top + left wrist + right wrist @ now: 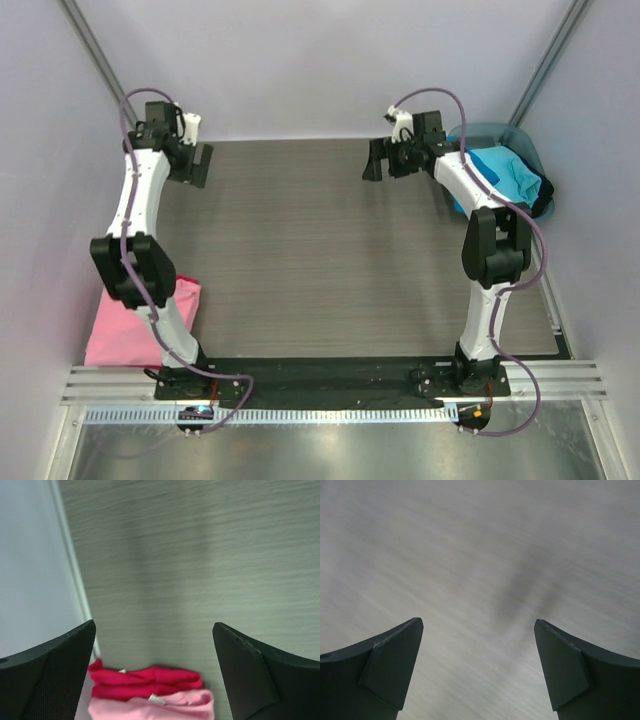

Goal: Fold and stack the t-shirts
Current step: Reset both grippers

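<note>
The pink shirt (130, 330) lies folded at the counter's (320, 260) near left corner, against the left edge. The left arm's lower link crosses over it and hides its right side. In the left wrist view a crimson shirt (145, 679) touches the pink one, the latter cut off by the bottom of the frame. How they overlap is hard to tell.

The middle of the counter is bare wood grain from near edge to far edge, with open room between the arms.

At the far right corner a tub (497, 131) holds a crumpled turquoise shirt (503, 172). Something dark shows at the tub's right side, too hidden to make out.

The left gripper (197, 166) hangs released near the far left corner, fingers spread wide. The right gripper (383, 160) hangs near the far edge beside the tub, also released, over bare counter.
</note>
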{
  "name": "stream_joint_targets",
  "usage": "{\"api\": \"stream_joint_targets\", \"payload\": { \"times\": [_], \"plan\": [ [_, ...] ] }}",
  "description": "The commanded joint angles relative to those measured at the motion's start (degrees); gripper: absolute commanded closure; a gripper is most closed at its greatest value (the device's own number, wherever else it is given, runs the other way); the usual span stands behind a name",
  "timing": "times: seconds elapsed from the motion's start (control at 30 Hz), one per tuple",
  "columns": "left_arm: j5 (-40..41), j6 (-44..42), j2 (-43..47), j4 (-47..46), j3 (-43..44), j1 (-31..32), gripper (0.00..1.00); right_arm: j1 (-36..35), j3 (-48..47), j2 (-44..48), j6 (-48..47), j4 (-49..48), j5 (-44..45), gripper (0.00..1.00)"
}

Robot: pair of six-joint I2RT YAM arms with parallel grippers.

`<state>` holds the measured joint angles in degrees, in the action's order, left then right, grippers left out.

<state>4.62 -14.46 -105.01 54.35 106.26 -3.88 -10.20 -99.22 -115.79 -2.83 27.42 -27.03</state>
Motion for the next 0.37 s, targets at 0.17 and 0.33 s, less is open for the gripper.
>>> {"api": "stream_joint_targets", "payload": {
  "times": [0.17,0.33],
  "plan": [
    [-4.45,9.35,-10.39,0.94,17.48,3.0,0.0,-1.4,-14.85,-3.57,7.67,1.58,18.66,0.0],
    [-9.1,12.87,-11.09,0.67,19.07,3.35,0.0,-5.0,-16.17,-2.16,1.34,4.47,25.88,0.0]
  ]
}}
